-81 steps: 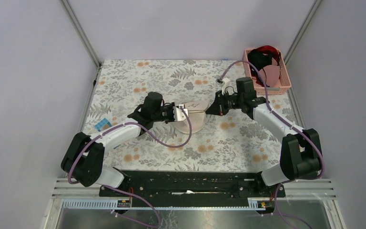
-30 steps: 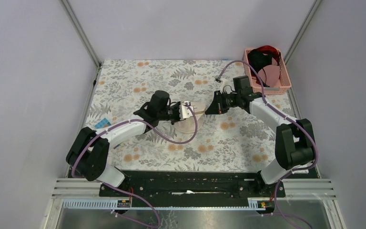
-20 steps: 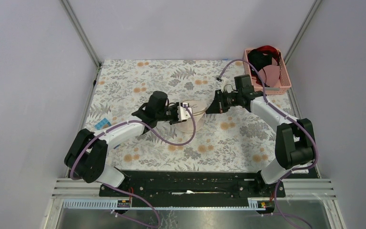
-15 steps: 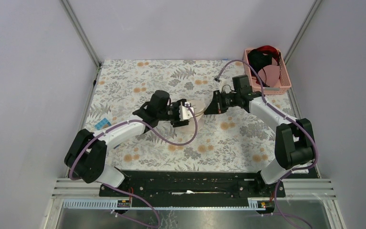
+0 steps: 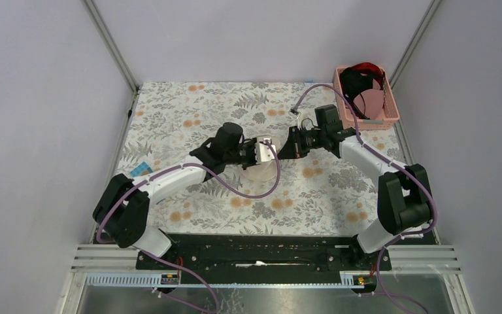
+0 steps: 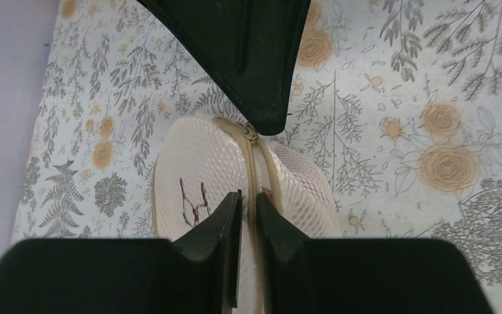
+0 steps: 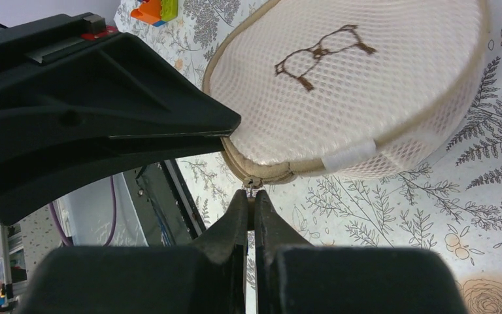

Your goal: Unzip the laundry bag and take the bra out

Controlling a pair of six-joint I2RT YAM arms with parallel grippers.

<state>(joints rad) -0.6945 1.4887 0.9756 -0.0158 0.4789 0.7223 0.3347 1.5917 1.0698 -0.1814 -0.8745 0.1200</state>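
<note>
The laundry bag [image 5: 260,171] is seen tilted at the middle of the table [image 5: 189,111], between both grippers. Its zipped seam is clamped by the left gripper [image 6: 247,212]. The zip pull [image 7: 252,188] is pinched tightly by the right gripper [image 7: 251,206].

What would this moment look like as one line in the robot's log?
left hand: pinching laundry bag seam | right hand: pinching zip pull | bag: closed | bra: not visible
</note>
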